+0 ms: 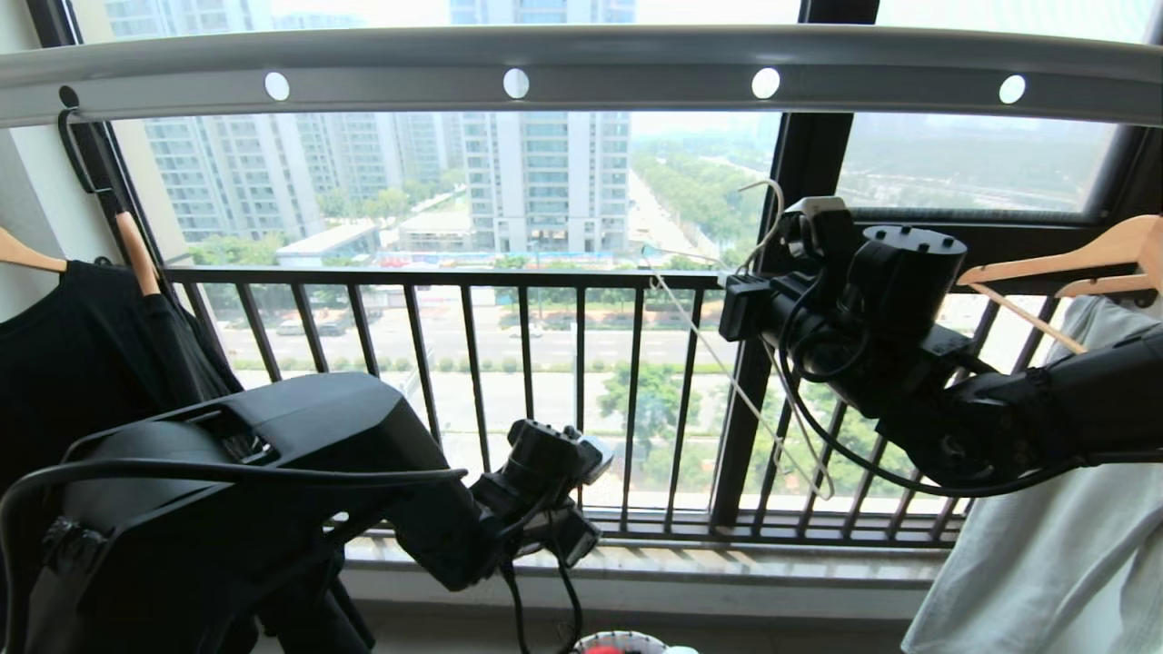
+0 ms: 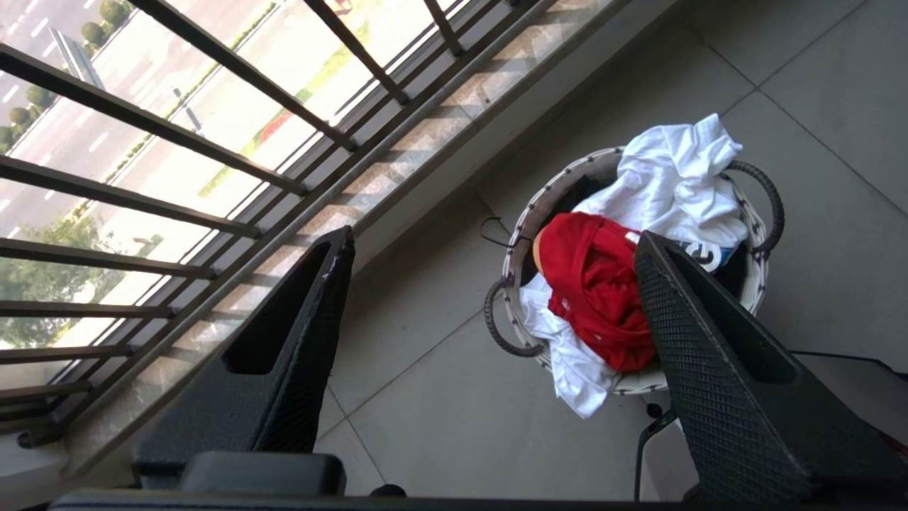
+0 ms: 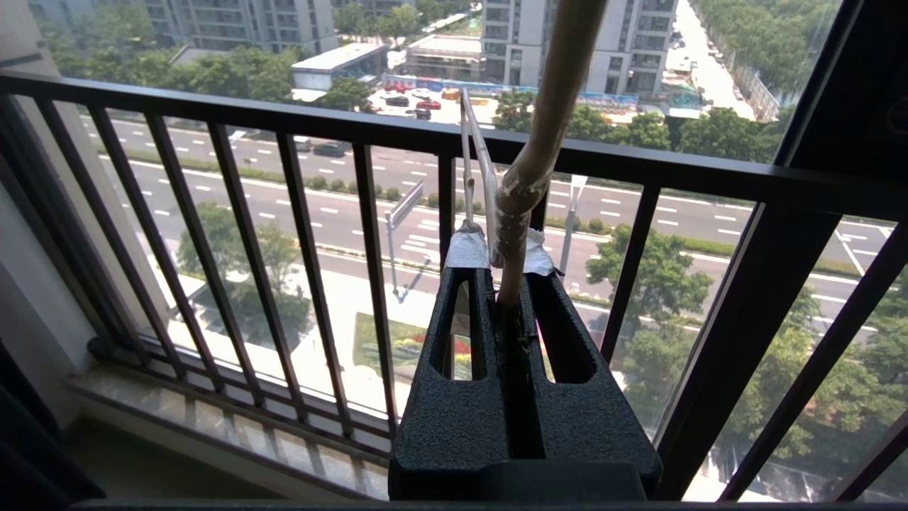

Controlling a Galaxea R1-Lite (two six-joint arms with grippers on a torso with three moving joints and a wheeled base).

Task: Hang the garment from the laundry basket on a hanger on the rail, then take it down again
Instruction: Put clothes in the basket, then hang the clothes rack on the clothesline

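**Garment in the basket, hanger in the other hand**

Garment [image 2: 599, 291] lies bunched in the laundry basket [image 2: 521, 234] on the floor, directly below the left hand [image 2: 489, 298], on top of a white T-shirt [image 2: 674, 184] that spills over the rim. Left hand is released, fingers spread wide w/ nothing between them, hovering well above the red cloth, no contact. Right hand [image 3: 500, 266] is up at window height, clenched on the hanger [image 1: 727, 363], gripping it at the twisted neck; the wire triangle dangles below it, bare. Rail [image 1: 581, 68] runs overhead, above both hands, and the hanger isn't hooked on it.

Which step? Can't say for sure from this alone: either the pick-up hasn't begun, or the take-down is finishing w/ the shirt dropped back. If pick-up, next move calls for the left hand to sink straight down & pinch red cloth only, not the white tee beside it.

Room: tiled balcony floor, black barred window railing [image 1: 454, 363] beyond both hands. Black T-shirt [image 1: 82, 363] hangs past the left arm, wooden hanger [image 1: 1072, 259] near the right arm.
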